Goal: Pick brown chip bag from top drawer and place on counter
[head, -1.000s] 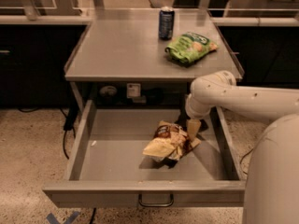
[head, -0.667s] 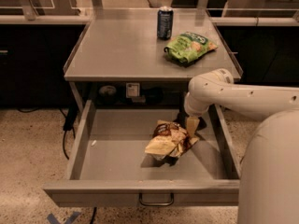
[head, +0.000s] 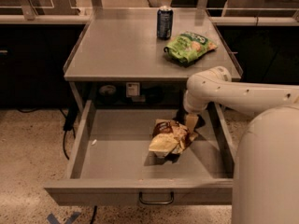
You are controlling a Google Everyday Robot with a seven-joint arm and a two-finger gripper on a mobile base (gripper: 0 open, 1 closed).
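Camera view, single frame. Drawer (head: 114,150) pulled open across the lower half of the frame, with its wire handle (head: 156,199) at bottom centre. Counter (head: 117,45) sits above it in the upper half. On the counter, right of centre: a dark can (head: 164,22) standing upright near the back, and a green chip bag (head: 189,45) lying just right of the can. Brown chip bag (head: 169,138) is inside the drawer, right of centre, crumpled, with a dark shadow under its lower edge. Gripper (head: 190,121) is down in the drawer at the bag's upper right edge and touches it; grip state cannot be told. White arm (head: 243,94) reaches in from the right edge. Robot body (head: 266,171) fills the lower right.
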